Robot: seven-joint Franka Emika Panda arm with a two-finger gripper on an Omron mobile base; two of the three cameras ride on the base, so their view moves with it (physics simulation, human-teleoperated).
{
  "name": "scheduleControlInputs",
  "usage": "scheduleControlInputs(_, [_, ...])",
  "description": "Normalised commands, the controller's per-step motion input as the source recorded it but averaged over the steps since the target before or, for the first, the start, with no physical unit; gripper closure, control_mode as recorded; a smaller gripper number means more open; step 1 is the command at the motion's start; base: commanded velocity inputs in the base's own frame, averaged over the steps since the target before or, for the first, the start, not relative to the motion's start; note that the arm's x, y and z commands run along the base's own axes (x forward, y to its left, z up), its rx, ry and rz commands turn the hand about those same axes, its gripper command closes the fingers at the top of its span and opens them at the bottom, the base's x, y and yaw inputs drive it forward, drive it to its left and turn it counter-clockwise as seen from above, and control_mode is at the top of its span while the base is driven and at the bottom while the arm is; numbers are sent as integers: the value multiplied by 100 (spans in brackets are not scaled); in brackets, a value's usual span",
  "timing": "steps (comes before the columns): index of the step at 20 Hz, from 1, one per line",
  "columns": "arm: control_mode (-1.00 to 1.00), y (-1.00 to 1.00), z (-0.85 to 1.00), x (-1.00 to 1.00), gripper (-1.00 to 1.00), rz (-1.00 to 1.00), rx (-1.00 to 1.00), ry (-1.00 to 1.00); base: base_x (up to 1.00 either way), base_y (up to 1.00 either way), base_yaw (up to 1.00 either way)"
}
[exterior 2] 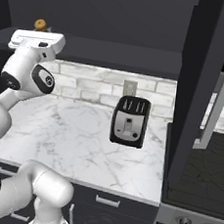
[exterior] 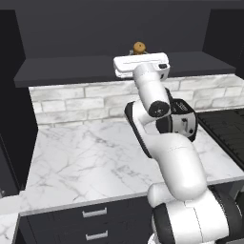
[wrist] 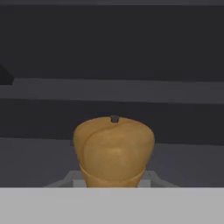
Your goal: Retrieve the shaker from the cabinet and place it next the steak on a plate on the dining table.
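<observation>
The tan wooden shaker sits right in front of the hand camera, its rounded top close and large. My gripper is shut on the shaker low on its body, the fingertips mostly hidden beneath it. From the base, the shaker's knob pokes up just above the white hand, at the level of the dark cabinet shelf. The cabinet's dark back panel lies beyond. The steak, plate and dining table are out of view.
Below the arm lies a marble counter with silver-handled drawers and a brick backsplash. A black toaster stands on it at the right. A dark stove and a tall dark panel are further right.
</observation>
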Motion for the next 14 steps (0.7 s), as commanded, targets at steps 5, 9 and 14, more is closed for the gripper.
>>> scheduleControlInputs(5, [-100,-14,42,-100,100,-5,10,-14,0,0,0])
scheduleControlInputs(9, [-100,-43,25,-100,100,-13,17,7,0,0,0])
scheduleControlInputs(14, [-100,-36,37,-82,100,-11,7,43,0,0,0])
